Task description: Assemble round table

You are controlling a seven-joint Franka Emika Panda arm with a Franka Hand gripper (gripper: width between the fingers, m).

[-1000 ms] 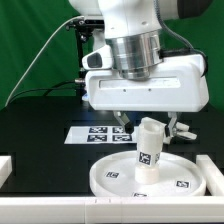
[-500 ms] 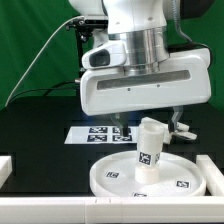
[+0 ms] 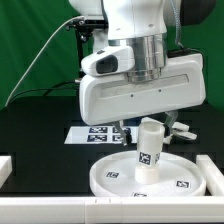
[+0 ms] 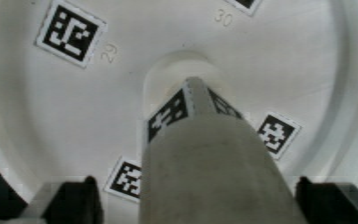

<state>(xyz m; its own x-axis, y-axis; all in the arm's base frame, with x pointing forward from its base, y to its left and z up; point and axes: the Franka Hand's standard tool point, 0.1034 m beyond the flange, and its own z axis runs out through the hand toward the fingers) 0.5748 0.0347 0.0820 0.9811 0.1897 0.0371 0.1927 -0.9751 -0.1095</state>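
The large round rimmed disc (image 3: pixel 104 184) lies flat on the black table near the front. The short cylindrical post (image 3: pixel 148 152) stands upright at its middle, with a tag on its side. My gripper (image 3: pixel 148 127) hangs right above the post's top, with a finger showing on either side of it. In the wrist view the post (image 4: pixel 202 150) runs up between my dark fingertips (image 4: pixel 73 198), with a gap showing beside it. The gripper (image 4: pixel 190 200) is open and holds nothing. The disc (image 4: pixel 51 110) fills the background there. The cross-shaped piece shows partly behind the post, at its right in the exterior view.
The marker board (image 3: pixel 92 133) lies flat behind the disc. White edge rails stand at the exterior view's left (image 3: pixel 7 166), right (image 3: pixel 214 160) and along the front (image 3: pixel 50 209). A green backdrop and a cable are at the back.
My hand has turned about its axis and shifted slightly sideways above the post. The post and the disc have not moved.
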